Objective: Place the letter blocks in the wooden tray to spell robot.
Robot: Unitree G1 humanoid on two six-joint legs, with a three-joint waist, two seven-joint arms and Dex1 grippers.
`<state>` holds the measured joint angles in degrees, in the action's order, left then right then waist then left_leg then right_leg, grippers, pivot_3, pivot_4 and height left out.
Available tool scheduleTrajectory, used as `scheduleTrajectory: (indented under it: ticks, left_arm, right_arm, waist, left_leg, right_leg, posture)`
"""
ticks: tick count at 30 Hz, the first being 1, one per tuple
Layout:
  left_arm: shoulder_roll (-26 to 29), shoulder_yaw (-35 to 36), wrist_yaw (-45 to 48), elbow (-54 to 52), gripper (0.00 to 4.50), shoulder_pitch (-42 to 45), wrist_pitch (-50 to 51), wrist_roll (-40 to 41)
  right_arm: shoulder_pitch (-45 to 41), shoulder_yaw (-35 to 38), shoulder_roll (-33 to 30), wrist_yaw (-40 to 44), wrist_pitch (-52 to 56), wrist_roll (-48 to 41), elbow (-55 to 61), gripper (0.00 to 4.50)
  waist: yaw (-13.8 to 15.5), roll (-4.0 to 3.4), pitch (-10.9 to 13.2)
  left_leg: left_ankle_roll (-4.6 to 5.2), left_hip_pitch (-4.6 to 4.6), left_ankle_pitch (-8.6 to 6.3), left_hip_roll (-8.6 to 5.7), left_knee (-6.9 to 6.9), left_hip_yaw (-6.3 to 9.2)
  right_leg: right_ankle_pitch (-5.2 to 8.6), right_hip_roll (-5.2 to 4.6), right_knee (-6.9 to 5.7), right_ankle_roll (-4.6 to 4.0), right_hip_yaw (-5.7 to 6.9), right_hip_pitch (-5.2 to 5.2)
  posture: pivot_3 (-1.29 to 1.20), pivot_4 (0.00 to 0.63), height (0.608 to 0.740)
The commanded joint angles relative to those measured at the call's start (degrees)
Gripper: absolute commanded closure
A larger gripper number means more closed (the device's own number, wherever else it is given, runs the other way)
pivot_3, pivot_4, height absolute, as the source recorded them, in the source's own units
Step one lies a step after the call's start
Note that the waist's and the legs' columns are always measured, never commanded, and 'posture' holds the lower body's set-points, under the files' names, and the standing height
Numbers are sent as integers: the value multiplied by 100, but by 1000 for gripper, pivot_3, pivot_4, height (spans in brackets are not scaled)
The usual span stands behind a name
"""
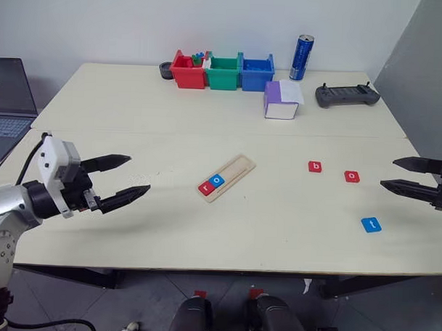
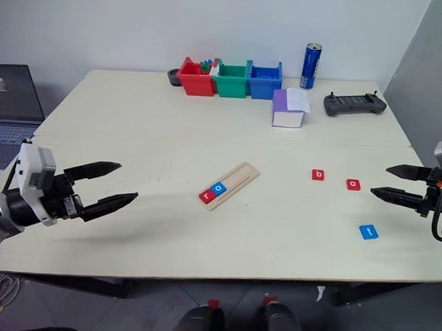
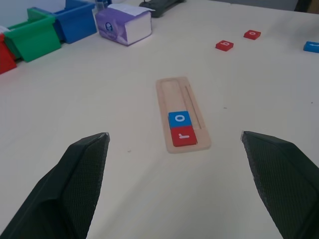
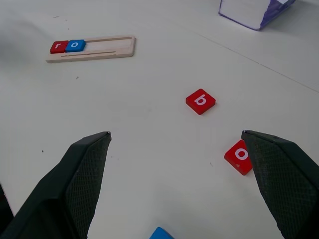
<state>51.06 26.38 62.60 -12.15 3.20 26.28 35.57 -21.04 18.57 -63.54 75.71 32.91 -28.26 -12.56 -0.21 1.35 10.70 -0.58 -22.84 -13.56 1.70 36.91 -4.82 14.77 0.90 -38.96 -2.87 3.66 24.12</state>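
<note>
The left end effector (image 1: 126,180) hovers above the table (image 1: 136,112) at its left side, fingers spread wide and holding nothing, aimed toward the tray (image 1: 226,178). The right end effector (image 1: 398,175) hovers at the table's right edge, fingers likewise parted and empty, pointing inward toward the loose tiles.

The tray lies at an angle near the table's middle, with bare table between it and the left end effector. At its near left end sit two tiles side by side, touching: a red r (image 1: 205,187), then a blue o (image 1: 217,180). The rest of the groove is unfilled.

Three tiles lie flat on the table to the right, apart from one another: a red b (image 1: 315,166), a red o (image 1: 352,176) just beyond it and nearest the right end effector, and a blue t (image 1: 371,224) closer to the front edge.

Along the far edge stand three bins in a row, red (image 1: 188,71), green (image 1: 223,72) and blue (image 1: 258,72), with a blue can (image 1: 302,58) to their right. A purple and white box (image 1: 282,100) sits in front of the blue bin, and a dark handheld controller (image 1: 347,94) lies at the far right. A laptop (image 1: 9,103) rests off the table's left side.
</note>
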Motion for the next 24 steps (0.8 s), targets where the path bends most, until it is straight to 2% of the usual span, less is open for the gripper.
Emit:
scheduleTrajectory:
  ticks: [1, 6, 10, 12, 15, 20, 24]
  left_arm:
    - [150, -3, 57, -123, 0, 70, 8, 51]
    - [79, -795, -36, -110, 0, 397, -27, -303]
    - [-564, -1604, -705, 199, 0, 888, -321, -937]
    - [-787, -1768, -929, 358, 0, 991, -405, -1159]
    - [-1189, -2173, -1163, 442, 0, 981, -565, -1439]
    - [-1657, -2749, -1406, 1031, 0, 1221, -965, -2007]
    - [-1933, -2850, -1557, 1524, 0, 1472, -1228, -2216]
  right_arm:
    - [-132, 39, -87, -12, -77, -29, 104, 34]
    - [-213, -136, 58, -47, 17, -128, 442, 34]
    - [-160, -393, 464, -336, 424, -427, 1395, 34]
    - [-106, -473, 654, -482, 617, -551, 1768, 34]
    - [-63, -820, 1237, -892, 840, -749, 2409, 34]
    - [-335, -1296, 1875, -1409, 958, -704, 2729, 34]
    - [-391, -1423, 1995, -1499, 944, -712, 2708, 34]
  waist:
    - [9, 0, 0]
    - [17, 0, 0]
    - [14, 1, -2]
    - [5, 4, 0]
    - [6, 5, -1]
    - [21, 6, -1]
    - [28, 12, -4]
  left_leg:
    - [0, 0, 0, 0, 1, 0]
    - [0, 0, 0, -2, 2, 0]
    - [0, -1, 0, -2, 2, 0]
    - [0, -2, 0, 0, 3, 0]
    - [0, -6, 0, 1, 2, 1]
    - [0, -7, 0, -2, 7, 2]
    - [1, -10, 0, -3, 9, 3]
  right_leg:
    - [0, 0, 0, 0, -1, -1]
    - [-1, -1, 0, 2, -1, -2]
    - [-2, 0, -1, 3, -2, -3]
    - [-3, 1, -2, 5, -3, -3]
    - [-3, 2, 0, 5, -2, -1]
    - [-8, 0, 0, 13, -3, -2]
    - [-12, 0, 1, 20, -1, -2]
  posture:
    - [0, 150, 740]
    - [0, 150, 740]
    - [0, 150, 740]
    - [0, 150, 740]
    - [0, 150, 740]
    - [0, 150, 740]
    - [0, 150, 740]
